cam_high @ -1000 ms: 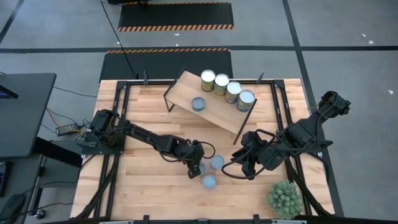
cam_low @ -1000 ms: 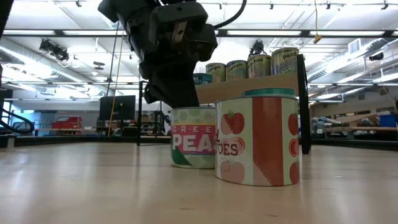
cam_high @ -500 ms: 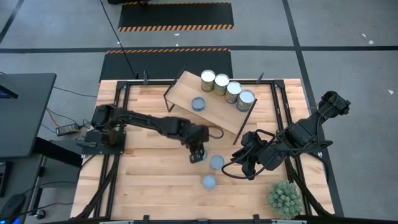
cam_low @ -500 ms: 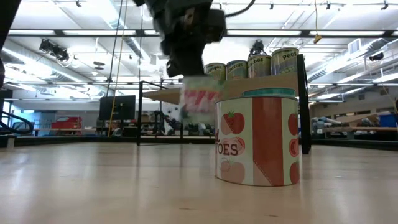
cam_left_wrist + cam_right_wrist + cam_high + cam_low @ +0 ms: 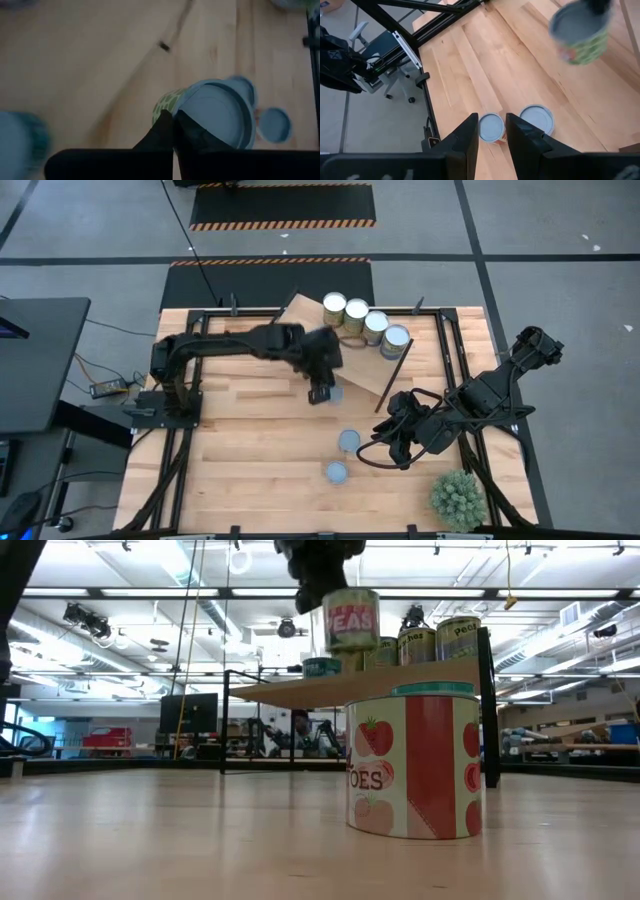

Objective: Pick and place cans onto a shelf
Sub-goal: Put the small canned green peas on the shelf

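Peas can (image 5: 351, 619) pinched in left gripper (image 5: 320, 392), frame centre, lifted above shelf (image 5: 300, 322) height to clear its edge. Right gripper (image 5: 491, 131) idles lower right, fingers parted, empty.

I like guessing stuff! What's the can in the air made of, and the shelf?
The green peas can, held up by the left gripper, looks like metal with a glossy printed label and dull grey lid. The shelf looks like pale bare wood showing grain, on thin dark legs, probably metal.

Your left gripper (image 5: 321, 391) hangs raised over mid-table, fingers clamped; your right gripper (image 5: 392, 442) waits higher, fingers parted.
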Controlling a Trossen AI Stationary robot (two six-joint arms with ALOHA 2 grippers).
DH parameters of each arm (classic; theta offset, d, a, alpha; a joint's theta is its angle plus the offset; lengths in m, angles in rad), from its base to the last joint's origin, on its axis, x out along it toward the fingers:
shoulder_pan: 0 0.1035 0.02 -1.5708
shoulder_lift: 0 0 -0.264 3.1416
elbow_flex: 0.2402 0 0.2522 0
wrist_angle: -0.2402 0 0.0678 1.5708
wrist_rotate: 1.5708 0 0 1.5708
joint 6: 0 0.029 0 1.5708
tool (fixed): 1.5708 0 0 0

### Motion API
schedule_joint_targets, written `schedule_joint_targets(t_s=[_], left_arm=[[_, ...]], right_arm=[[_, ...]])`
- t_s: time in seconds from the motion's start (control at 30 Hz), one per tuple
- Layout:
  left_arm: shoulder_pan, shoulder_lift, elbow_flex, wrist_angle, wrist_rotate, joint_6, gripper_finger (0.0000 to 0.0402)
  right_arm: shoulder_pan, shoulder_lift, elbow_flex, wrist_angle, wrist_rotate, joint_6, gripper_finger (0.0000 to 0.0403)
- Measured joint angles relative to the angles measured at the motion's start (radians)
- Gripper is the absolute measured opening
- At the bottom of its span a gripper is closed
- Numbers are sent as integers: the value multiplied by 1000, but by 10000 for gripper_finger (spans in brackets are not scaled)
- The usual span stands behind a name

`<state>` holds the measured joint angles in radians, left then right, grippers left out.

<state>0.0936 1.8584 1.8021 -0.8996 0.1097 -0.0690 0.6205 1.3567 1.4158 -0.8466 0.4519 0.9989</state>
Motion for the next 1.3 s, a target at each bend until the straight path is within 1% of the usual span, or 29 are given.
schedule_joint_targets(t_s=[0.1,0.17,0.37,0.57,0.63,0.97,1.17,1.3], left_arm=[[43,0,35,3,-6,16,3],[66,0,52,18,-27,33,3],[108,1,55,91,-104,124,2],[128,23,55,105,-135,213,2],[135,30,54,86,-133,235,2],[153,57,54,99,-128,280,2],[181,57,54,94,-102,302,5],[199,57,54,93,-54,338,7]], right_arm=[[0,0,0,1,0,0,105],[0,0,0,3,2,2,105],[0,0,0,29,26,3,105],[0,0,0,46,27,9,105],[0,0,0,46,30,18,105],[0,1,0,53,49,27,105],[-5,1,0,61,55,23,105],[-15,1,0,61,55,23,105]])
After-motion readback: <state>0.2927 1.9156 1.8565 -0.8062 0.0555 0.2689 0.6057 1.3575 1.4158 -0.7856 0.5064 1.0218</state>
